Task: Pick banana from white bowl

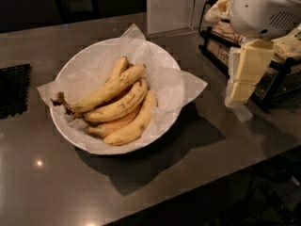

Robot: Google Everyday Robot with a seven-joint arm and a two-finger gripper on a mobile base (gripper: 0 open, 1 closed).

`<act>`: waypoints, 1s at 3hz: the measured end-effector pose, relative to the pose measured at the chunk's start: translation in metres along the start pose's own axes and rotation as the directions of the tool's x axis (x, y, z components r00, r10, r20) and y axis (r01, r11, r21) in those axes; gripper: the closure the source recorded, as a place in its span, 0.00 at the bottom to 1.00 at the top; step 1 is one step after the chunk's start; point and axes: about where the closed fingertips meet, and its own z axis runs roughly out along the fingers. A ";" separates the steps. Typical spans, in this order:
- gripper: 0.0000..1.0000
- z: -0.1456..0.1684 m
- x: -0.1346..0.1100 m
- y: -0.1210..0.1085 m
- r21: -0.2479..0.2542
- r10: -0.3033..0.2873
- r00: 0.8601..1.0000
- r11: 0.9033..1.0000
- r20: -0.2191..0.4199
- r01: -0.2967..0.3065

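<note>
The white bowl (77,62), lined with crinkled white paper, sits on the dark counter left of centre. Several yellow bananas lie in it. The banana (110,89) is the longest one, lying on top, running from upper right down to a dark brown clump at its stem end at the bowl's left side. My gripper (240,98) hangs from the white arm head (263,6) at the right. It is to the right of the bowl, apart from it, above the counter and holds nothing.
A black wire rack (277,79) with packaged snacks stands at the right, just behind the gripper. A black mat (13,89) lies at the left edge. A pale panel stands behind the bowl. The counter's front edge runs diagonally at lower right.
</note>
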 end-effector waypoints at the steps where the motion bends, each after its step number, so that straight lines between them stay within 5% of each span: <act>1: 0.00 0.017 -0.044 -0.008 -0.068 -0.145 0.988 0.987 0.051 0.149; 3: 0.00 0.048 -0.119 -0.005 -0.166 -0.345 0.925 0.914 0.160 0.369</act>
